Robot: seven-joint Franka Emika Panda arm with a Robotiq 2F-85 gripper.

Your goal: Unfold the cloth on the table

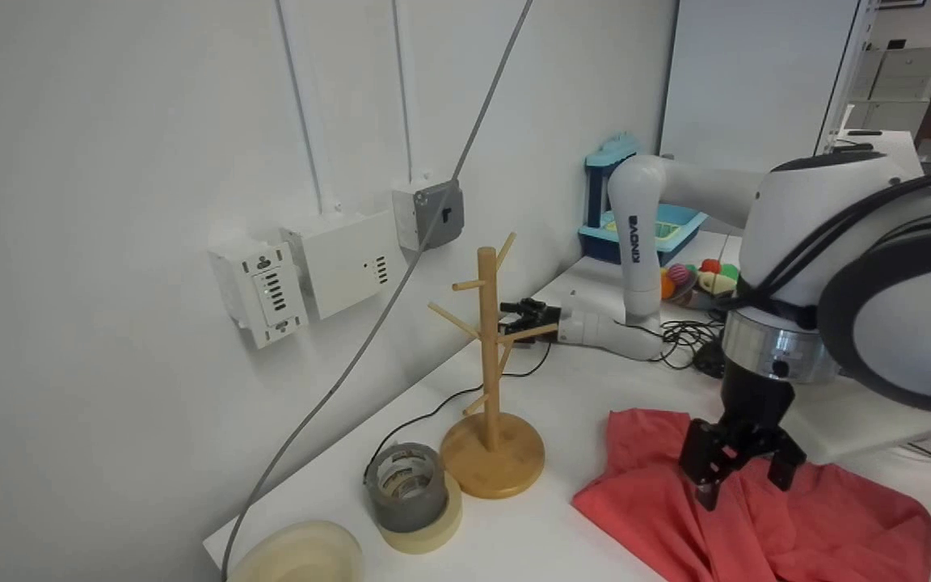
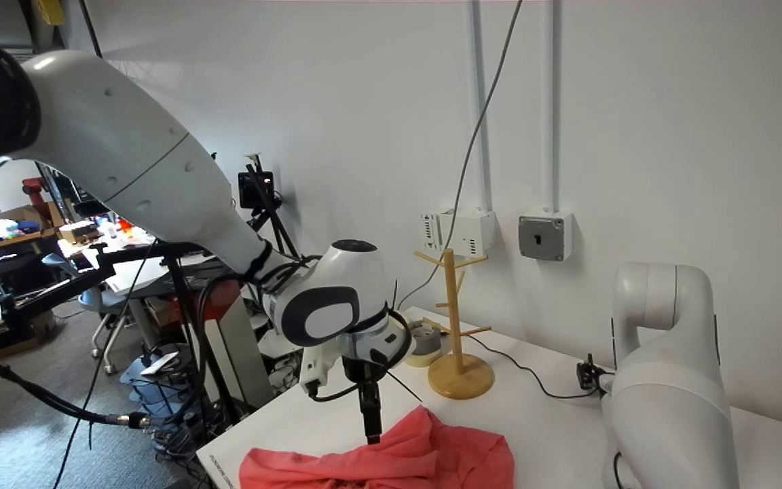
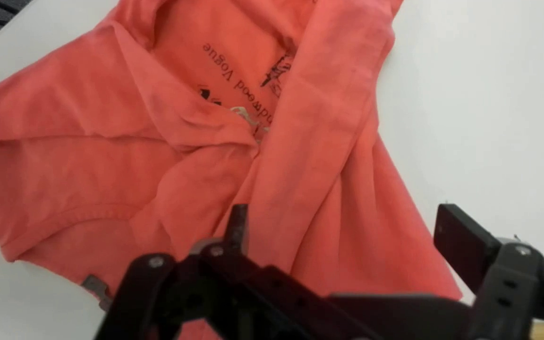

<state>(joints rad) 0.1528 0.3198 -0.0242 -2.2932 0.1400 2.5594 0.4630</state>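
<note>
The cloth is a crumpled coral-red fabric piece [image 1: 829, 525] [image 2: 459, 455] with several overlapping folds, lying on the white table [image 1: 538, 546] [image 2: 561, 448]. In the wrist view the cloth [image 3: 319, 118] shows black printed lettering inside a fold and a band folded over its middle; bare table [image 3: 465, 94] lies to its right. My gripper [image 1: 744, 485] [image 2: 373, 438] points down over the cloth in both exterior views. In the wrist view its fingers [image 3: 343, 231] are wide apart with nothing held, the right fingertip near the cloth's edge. I cannot tell the exact height above the fabric.
A wooden mug tree [image 1: 491, 364] stands beside the cloth. Stacked tape rolls [image 1: 409, 501] and a pale bowl [image 1: 304, 558] are near the wall. A second white arm [image 1: 635, 234] and loose cables [image 1: 680, 333] lie farther back. A flat pale slab [image 1: 853, 420] borders the cloth.
</note>
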